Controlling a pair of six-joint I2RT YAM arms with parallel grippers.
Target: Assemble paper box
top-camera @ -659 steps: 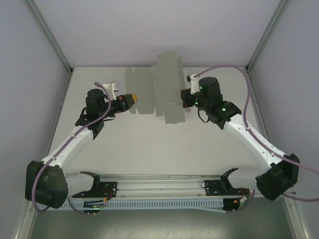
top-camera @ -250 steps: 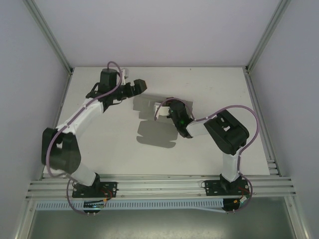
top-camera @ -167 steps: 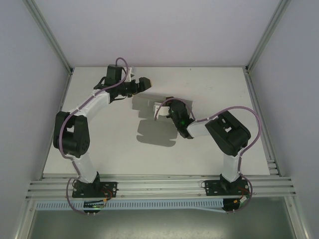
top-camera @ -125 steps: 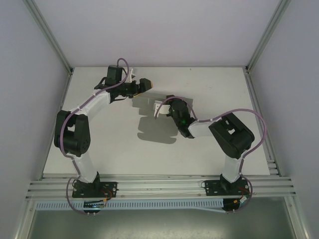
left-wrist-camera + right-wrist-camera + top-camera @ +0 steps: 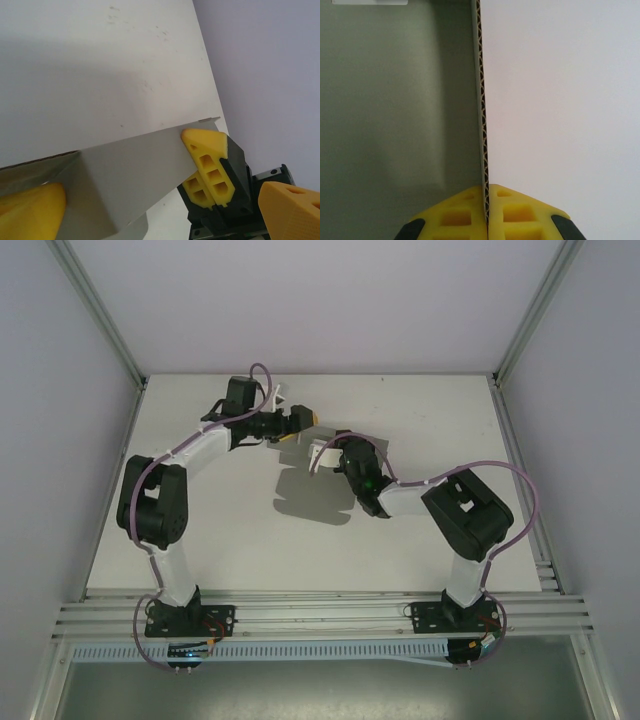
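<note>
Pinching the paper box [image 5: 395, 100] edge, the right tool [image 5: 486, 192] stands clamped.

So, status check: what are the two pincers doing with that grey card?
Right pincer shut on the paper box edge. Left pincer open, straddling it. Box not yet formed. Nothing blocking.

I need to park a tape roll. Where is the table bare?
Bare table: far right corner beyond the right arm, and the near strip between paper box and front rail. Crowded: far middle, where left gripper and right gripper meet the box.
</note>
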